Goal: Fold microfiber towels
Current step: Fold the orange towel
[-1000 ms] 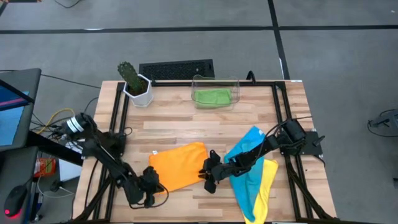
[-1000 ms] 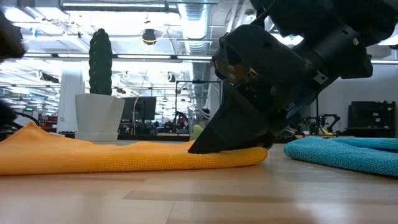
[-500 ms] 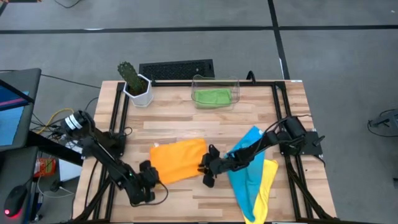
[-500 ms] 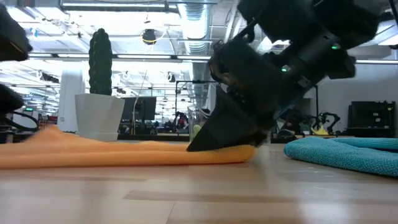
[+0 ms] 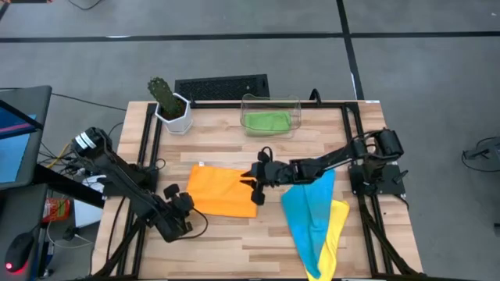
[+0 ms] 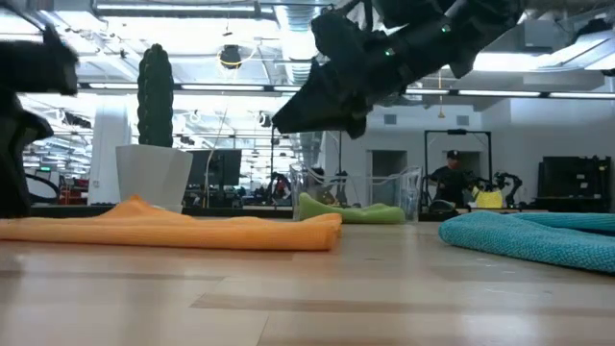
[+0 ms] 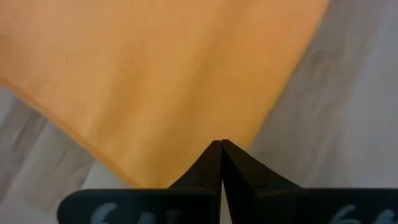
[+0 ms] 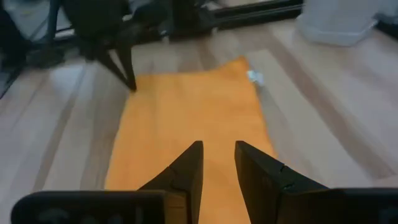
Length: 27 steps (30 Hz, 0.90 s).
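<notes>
The flat orange microfiber towel (image 5: 222, 191) is spread on the light wooden slatted table (image 5: 258, 148), between the two grippers. The left gripper (image 5: 169, 193) is seen just off the towel's left edge, its fingers pressed together with nothing between them; in the left wrist view the orange cloth (image 7: 168, 68) lies directly ahead of the joined tips. The right gripper (image 5: 255, 184) is raised above the towel's right edge, its fingers (image 8: 186, 163) parted by a narrow gap and holding nothing; from the low view it is seen hanging clear over the cloth (image 6: 192, 231).

The orange towel is laid as a smooth rectangle with a slight ridge near its left end. A crumpled blue microfiber towel (image 5: 306, 215) is lying over a yellow microfiber towel (image 5: 336, 226) at the right. A green microfiber towel (image 5: 266, 121) is held in a clear plastic bin (image 5: 271, 100) at the far edge.
</notes>
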Each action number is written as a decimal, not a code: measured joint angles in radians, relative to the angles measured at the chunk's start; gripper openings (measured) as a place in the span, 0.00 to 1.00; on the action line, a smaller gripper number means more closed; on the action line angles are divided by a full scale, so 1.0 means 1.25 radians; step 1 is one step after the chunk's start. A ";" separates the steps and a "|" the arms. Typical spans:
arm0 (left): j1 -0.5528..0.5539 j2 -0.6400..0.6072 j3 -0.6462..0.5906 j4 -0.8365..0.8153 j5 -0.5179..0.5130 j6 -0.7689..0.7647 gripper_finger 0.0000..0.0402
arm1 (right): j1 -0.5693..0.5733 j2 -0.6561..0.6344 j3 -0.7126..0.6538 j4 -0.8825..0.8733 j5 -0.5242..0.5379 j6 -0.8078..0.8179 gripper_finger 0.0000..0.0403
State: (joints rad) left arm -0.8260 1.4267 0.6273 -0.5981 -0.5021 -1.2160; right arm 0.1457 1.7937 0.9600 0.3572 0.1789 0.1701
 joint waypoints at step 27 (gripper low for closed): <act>0.043 0.082 0.002 0.262 -0.228 -0.018 0.13 | 0.184 0.173 0.006 -0.078 -0.054 0.030 0.46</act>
State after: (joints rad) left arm -0.7718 1.5287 0.6304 -0.2708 -0.7867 -1.2388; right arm 0.3761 2.0102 0.9669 0.2596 0.1109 0.2081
